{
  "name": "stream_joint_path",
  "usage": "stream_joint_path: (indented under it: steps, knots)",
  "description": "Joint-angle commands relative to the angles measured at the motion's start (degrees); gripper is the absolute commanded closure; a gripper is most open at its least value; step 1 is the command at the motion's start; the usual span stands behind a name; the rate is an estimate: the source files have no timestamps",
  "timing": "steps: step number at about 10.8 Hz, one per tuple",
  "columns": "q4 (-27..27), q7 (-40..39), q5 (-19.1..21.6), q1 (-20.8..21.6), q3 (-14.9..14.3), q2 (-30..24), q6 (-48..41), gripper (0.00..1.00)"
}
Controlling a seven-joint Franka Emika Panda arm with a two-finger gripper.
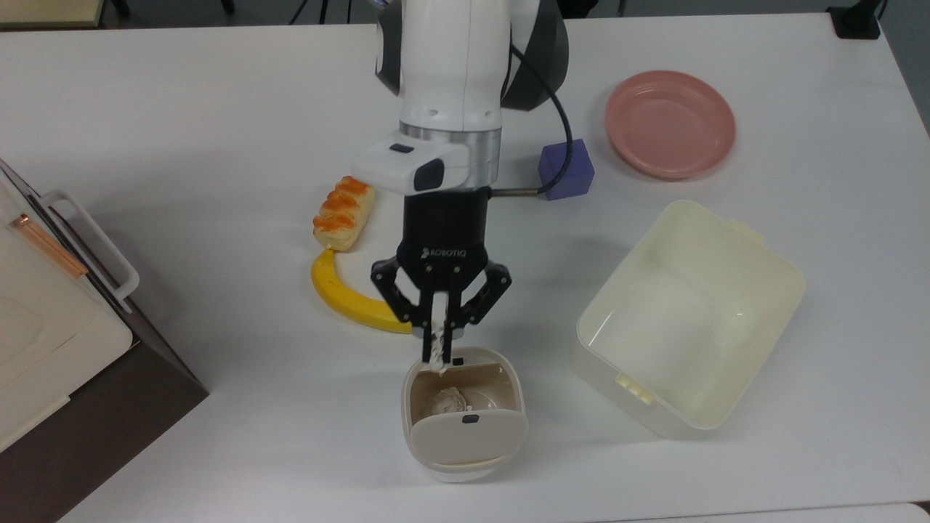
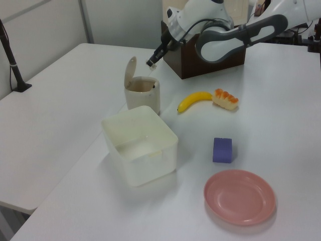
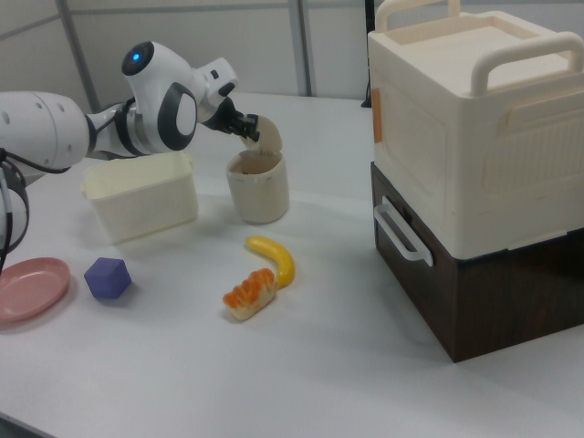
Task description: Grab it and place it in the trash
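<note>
Paper wad carried to the rim of the trash, release not yet made.

The gripper (image 1: 438, 347) is held over the near rim of the trash (image 1: 508, 378), its fingers (image 1: 449, 340) nearly closed and pinched on the tiny off-white paper wad (image 1: 435, 355), which hangs just above the rim's edge in the top view. The carrying step is judged done; the next move calls for the fingers to be parted, to let the wad fall into the open mouth. Inside the trash a bigger grey-beige wad (image 1: 445, 402) is already seen. The larger cream tub (image 1: 770, 305), to the top view's right, is seen with nothing in it, and the pink plate (image 1: 719, 138) likewise bare on the desk (image 1: 182, 109).
</note>
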Motion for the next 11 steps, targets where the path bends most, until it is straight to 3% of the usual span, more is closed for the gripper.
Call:
stream_joint_path:
  steps: [1, 3, 5, 6, 8, 11]
  knots:
    - [5.36, 3.09, -0.97, 1.03, -2.21, 4.74, 0.25, 0.01]
    - [4.93, 5.89, -0.88, 2.95, -2.21, 3.96, -0.36, 0.00]
    - [0.30, 10.46, -0.79, 5.15, -2.21, -0.85, -1.41, 0.00]
    - [-1.82, 11.62, -0.71, 5.51, -1.95, -4.62, -6.90, 0.00]
    - [-4.30, 11.10, -0.35, 4.99, -0.46, -13.32, -28.37, 0.00]
    - [-4.30, 3.57, -0.18, -0.97, 6.82, -20.28, -56.27, 0.00]
